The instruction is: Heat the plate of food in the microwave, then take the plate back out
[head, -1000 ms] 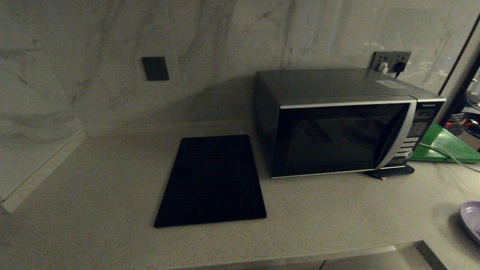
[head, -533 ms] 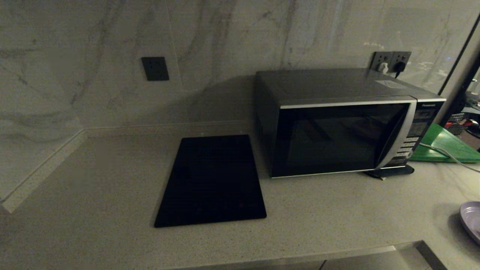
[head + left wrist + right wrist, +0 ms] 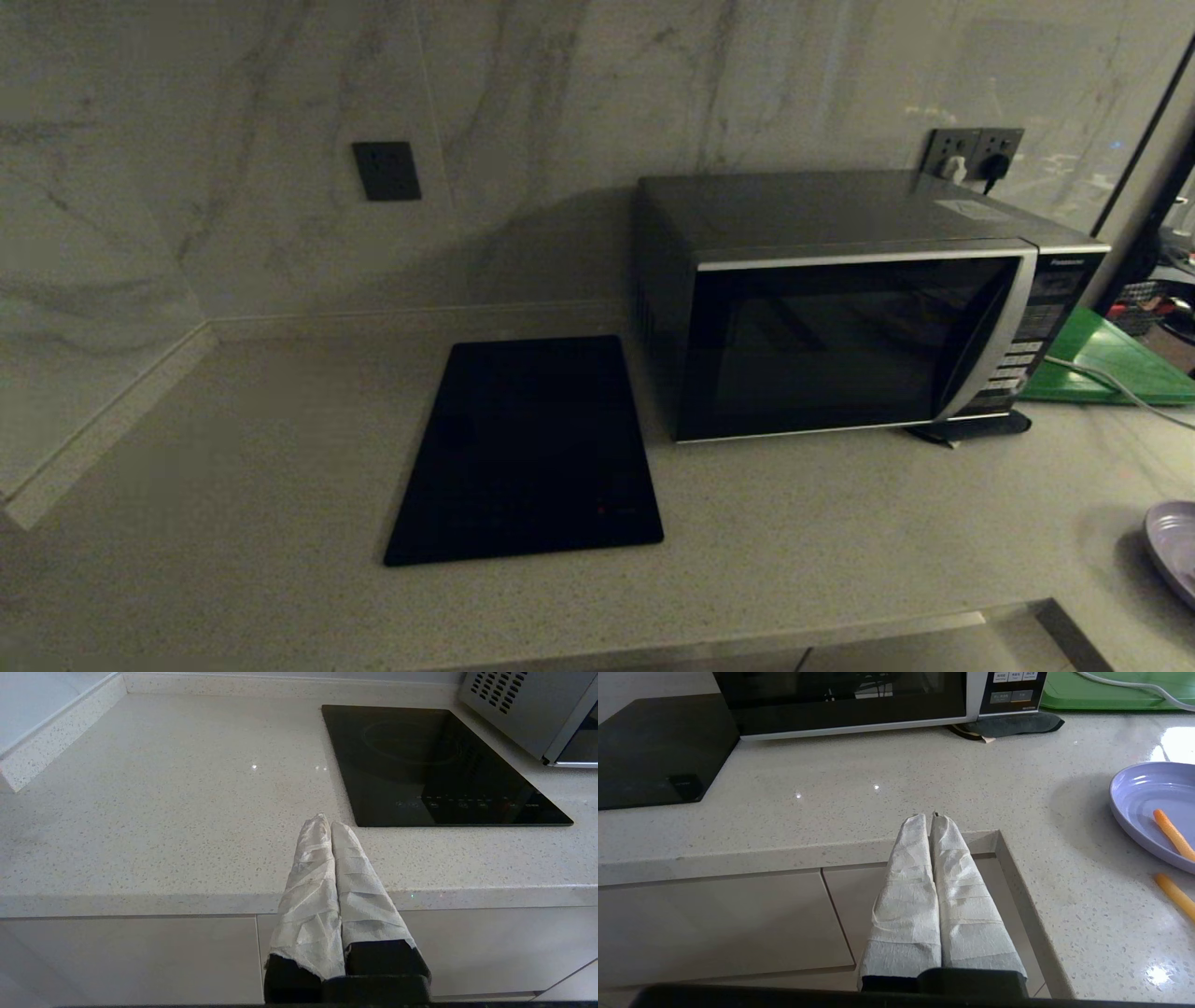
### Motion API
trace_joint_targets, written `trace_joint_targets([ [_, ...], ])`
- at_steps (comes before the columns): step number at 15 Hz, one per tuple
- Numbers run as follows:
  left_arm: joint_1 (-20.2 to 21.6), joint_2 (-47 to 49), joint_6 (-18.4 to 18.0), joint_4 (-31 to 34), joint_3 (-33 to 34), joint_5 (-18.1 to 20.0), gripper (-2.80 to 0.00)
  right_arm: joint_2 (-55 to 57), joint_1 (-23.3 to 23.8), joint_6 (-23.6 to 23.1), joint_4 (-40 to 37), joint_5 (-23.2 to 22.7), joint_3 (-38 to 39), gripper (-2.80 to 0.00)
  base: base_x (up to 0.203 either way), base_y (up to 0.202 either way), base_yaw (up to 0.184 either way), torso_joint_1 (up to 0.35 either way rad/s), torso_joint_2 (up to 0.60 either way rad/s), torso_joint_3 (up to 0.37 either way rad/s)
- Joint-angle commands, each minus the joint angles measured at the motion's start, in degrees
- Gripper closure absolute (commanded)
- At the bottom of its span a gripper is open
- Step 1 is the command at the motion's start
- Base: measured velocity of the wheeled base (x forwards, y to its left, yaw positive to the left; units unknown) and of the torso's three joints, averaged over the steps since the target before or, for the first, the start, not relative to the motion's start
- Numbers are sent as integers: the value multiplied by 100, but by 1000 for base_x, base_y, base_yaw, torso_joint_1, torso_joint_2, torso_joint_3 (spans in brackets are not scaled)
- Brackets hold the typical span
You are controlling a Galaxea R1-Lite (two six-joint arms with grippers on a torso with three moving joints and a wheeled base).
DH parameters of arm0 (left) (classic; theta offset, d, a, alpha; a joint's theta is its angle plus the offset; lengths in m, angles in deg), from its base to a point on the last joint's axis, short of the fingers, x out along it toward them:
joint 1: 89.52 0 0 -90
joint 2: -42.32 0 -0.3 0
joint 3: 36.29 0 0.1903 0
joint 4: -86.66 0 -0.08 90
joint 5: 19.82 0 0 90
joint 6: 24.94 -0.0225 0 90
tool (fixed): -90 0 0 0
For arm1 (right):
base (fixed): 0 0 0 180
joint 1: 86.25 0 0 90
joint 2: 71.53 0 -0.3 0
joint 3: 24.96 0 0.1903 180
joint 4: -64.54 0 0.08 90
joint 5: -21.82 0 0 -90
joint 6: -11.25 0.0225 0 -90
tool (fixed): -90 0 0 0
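One orange stick lies in the plate of food [image 3: 1148, 800]; both end effectors closed, empty.

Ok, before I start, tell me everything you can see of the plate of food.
The plate of food is a round, shallow, pale lavender dish, glossy like plastic or glazed ware, lying flat on the speckled countertop at the right, nearer the counter's front than the shut microwave. Both views cut it off at the frame edge. One thin orange stick lies inside it; a second stick lies on the counter just beside the rim, off the plate. No gripper touches it.
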Motion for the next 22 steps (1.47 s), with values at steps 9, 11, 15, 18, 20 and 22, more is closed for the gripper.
trace_joint_targets([
  [9, 2, 9, 6, -2, 0, -5, 0, 3, 0, 5, 0, 2, 9, 0, 0, 0, 0, 0, 0, 0],
  [11, 2, 9, 6, -2, 0, -5, 0, 3, 0, 5, 0, 2, 9, 0, 0, 0, 0, 0, 0, 0],
  [15, 2, 9, 6, -2, 0, -5, 0, 10, 0, 5, 0, 2, 9, 0, 0, 0, 0, 0, 0, 0],
  [18, 2, 9, 6, -2, 0, -5, 0, 3, 0, 5, 0, 2, 9, 0, 0, 0, 0, 0, 0, 0],
  [20, 2, 9, 6, -2, 0, -7, 0, 3, 0, 5, 0, 2, 9, 0, 0, 0, 0, 0, 0, 0],
  [22, 2, 9, 6, -2, 0, -5, 0, 3, 0, 5, 0, 2, 9, 0, 0, 0, 0, 0, 0, 0],
])
